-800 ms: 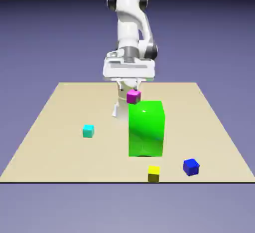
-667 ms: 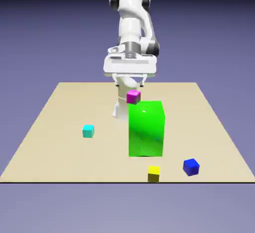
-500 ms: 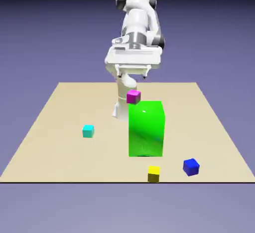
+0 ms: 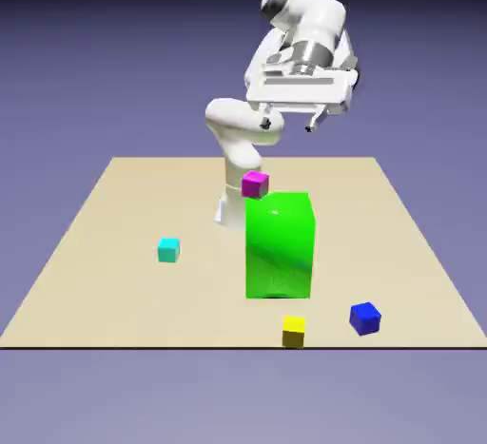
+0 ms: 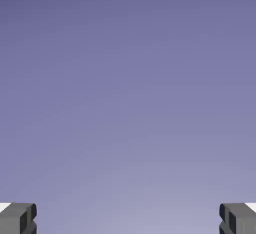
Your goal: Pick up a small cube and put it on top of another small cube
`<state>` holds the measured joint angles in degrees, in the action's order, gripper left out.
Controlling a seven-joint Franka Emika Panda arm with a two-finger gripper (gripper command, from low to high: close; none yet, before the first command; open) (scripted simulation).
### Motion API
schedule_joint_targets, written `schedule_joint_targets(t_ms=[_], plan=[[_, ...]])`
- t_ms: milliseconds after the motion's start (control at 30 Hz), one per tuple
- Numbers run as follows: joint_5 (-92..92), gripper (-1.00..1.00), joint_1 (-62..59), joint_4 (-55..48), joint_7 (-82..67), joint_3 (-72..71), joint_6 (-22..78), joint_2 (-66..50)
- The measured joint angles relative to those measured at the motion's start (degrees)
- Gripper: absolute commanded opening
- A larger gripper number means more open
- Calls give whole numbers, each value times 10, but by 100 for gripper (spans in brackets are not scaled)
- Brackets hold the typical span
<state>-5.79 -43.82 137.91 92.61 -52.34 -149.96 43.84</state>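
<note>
The small yellow cube [image 4: 294, 330] lies near the table's front edge, just in front of the big green block. The small magenta-pink cube [image 4: 255, 183] sits on top of that block, at its back left corner, close to the robot's base. My gripper [image 4: 288, 125] hangs high in the air above and to the exterior view's right of the magenta cube, far from both cubes. It is open and empty. In the hand view my gripper [image 5: 128, 218] shows its fingertips [image 5: 18, 217] wide apart, with only the blue-violet backdrop between them.
A tall bright green block [image 4: 280, 244] stands mid-table under the magenta cube and behind the yellow one. A cyan cube [image 4: 168, 250] lies to the exterior view's left and a blue cube [image 4: 365, 318] sits at the front right. The tan table [image 4: 114, 204] ends just in front of the yellow cube.
The arm has swung up and toward the exterior view's right, tilting the hand; the gripper rose away from the magenta cube. No cube has moved.
</note>
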Motion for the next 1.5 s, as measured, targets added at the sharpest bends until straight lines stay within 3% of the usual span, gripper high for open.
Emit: schedule_joint_targets(t_ms=[1133,1333,1367,1500], plan=[[-78,0,-600,-311,676,-706,324,151],[-22,0,-680,-287,728,-793,244,144],[-18,-100,-685,-286,731,-798,239,143],[-46,-100,-647,-299,707,-756,279,147]])
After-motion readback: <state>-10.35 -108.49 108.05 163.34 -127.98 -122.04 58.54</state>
